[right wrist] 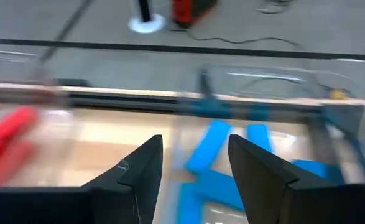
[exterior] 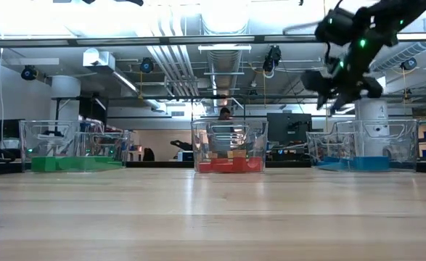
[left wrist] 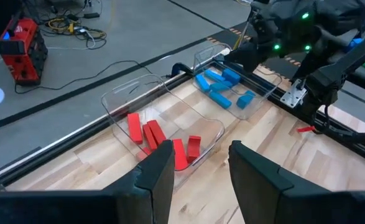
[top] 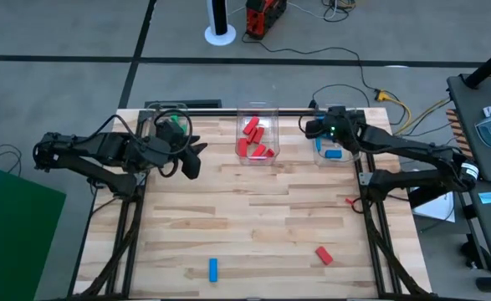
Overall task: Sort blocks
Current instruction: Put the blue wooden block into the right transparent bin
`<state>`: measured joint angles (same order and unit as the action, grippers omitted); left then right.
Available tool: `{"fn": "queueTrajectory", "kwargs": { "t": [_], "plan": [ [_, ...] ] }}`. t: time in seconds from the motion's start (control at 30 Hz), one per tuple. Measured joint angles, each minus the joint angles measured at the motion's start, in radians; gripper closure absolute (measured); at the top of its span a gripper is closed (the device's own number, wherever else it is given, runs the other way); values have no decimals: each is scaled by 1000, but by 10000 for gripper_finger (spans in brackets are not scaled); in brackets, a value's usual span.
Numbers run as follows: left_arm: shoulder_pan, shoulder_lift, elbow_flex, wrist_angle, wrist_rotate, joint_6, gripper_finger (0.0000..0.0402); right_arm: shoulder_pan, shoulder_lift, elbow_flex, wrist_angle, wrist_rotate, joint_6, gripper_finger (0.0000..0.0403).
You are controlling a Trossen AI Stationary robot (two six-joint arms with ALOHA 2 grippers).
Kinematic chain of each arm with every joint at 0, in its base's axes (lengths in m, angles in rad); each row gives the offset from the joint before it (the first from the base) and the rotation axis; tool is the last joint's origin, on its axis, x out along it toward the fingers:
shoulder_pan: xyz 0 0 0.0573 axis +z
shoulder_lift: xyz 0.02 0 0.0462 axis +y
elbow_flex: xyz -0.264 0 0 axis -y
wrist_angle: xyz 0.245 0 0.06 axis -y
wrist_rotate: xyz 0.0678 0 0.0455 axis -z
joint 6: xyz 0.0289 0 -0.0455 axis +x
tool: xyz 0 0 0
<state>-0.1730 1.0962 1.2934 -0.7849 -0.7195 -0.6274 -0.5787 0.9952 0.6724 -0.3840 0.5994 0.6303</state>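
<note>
On the near table, a red block (top: 324, 255) and a blue block (top: 213, 268) remain unsorted. Both look light, rigid and smooth; grasp across the narrow sides. Left gripper (top: 191, 158) and right gripper (top: 315, 127) both show spread, empty fingers.

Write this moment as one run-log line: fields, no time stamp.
task: sort blocks | right tool: open, over blue bin | left tool: open, empty, near green bin | loose on table: blue block, red block

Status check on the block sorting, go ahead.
Right pincer open, empty, over blue bin. Left pincer open near green bin. Blue block, red block unsorted.
</note>
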Motion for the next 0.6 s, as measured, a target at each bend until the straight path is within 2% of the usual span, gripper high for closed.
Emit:
{"fn": "queueTrajectory", "kwargs": {
  "t": [0.27, 0.6],
  "plan": [
    [0, 0, 0, 0, 114, -18, 271, 194, -19, 140, 0, -131, 6, 254],
    [-2, 0, 0, -1, 202, -19, 271, 536, 74, 374, -2, -128, 25, 299]
  ]
}}
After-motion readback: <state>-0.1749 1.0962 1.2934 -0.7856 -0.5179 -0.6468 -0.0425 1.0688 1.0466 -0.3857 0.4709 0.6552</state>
